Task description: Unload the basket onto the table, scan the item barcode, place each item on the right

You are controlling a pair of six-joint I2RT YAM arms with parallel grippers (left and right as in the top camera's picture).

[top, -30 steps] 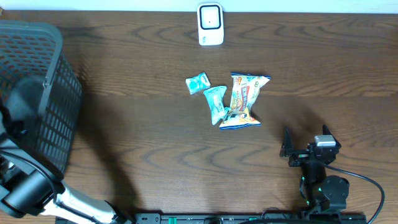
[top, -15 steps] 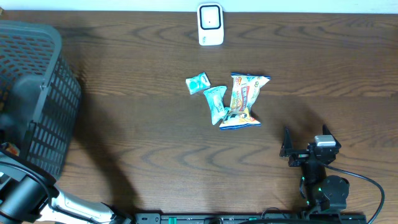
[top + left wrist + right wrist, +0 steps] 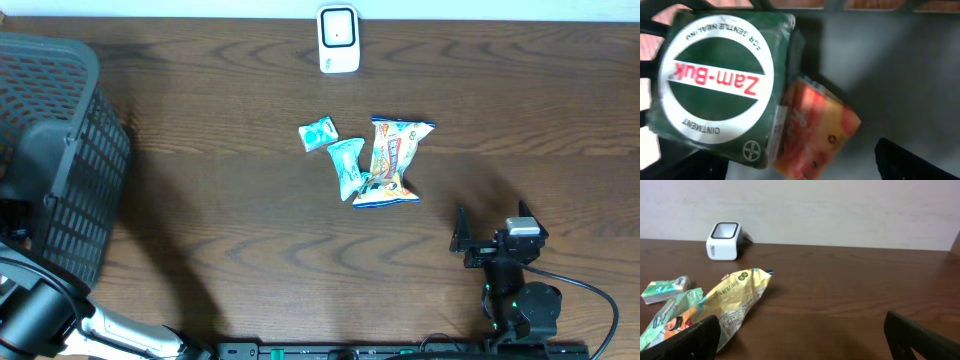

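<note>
Left arm (image 3: pixel 43 310) further over basket (image 3: pixel 95 110), cropped

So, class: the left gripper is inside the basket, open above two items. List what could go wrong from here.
1. The Zam-Buk box and orange packet lie against each other, so the open left gripper may catch both or the wrong one.
2. The basket wall stands close to the left arm; lifting out could snag its mesh.
</note>
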